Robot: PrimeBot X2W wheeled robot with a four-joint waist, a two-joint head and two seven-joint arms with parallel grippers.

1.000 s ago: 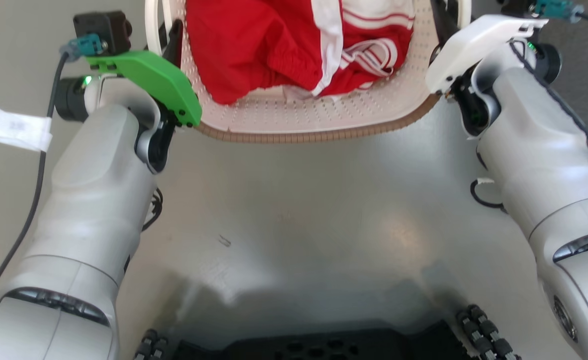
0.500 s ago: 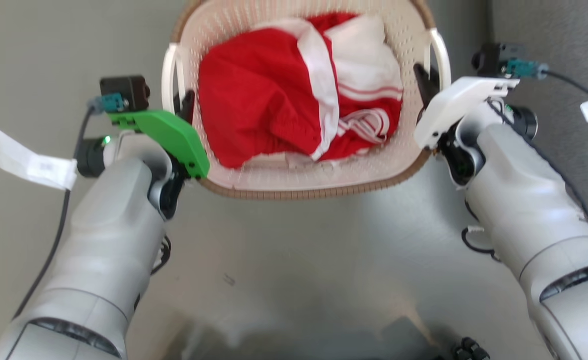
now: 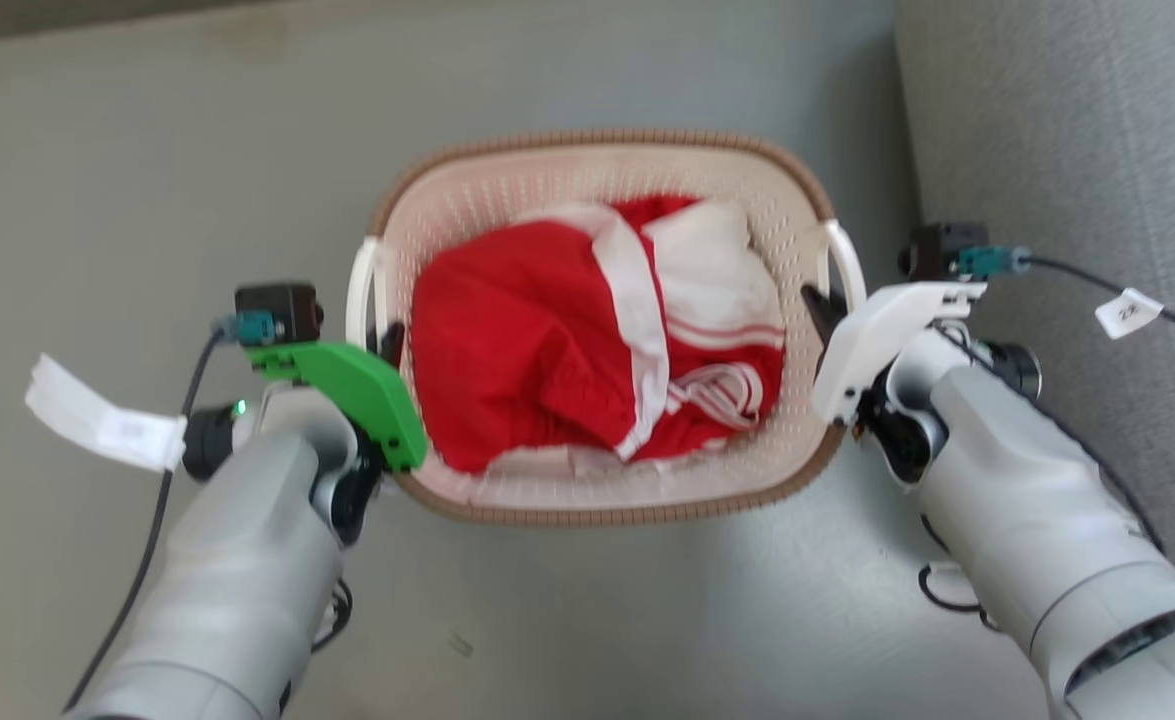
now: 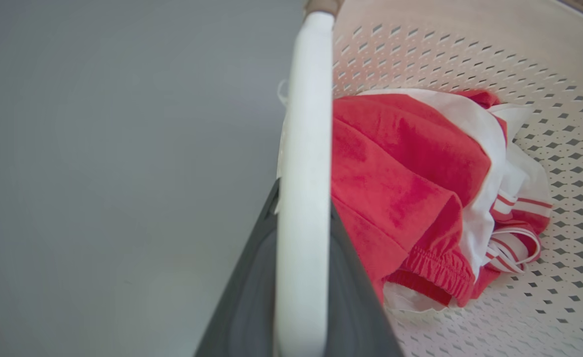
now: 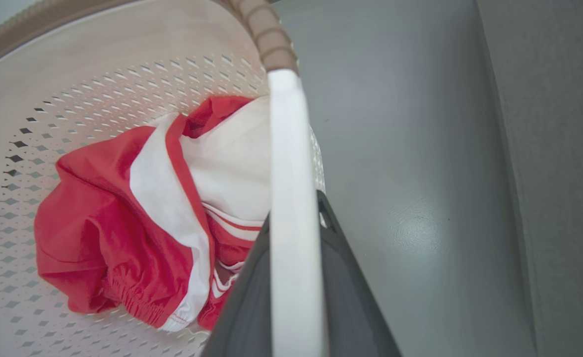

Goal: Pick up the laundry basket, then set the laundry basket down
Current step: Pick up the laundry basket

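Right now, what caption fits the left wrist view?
Left gripper gripping the laundry basket by its white handle, red-and-white garment inside.

I get soft, even light, head view slightly smeared. Pale glare sits on the floor right of the laundry basket; its near handle blurs.

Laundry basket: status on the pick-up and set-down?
Done: both grasps. The left pincer clamps the left handle and the right pincer the right handle of the laundry basket, red-and-white garment inside. In hand: the lift, with the basket off the grey floor. Left: set it down and release both handles.
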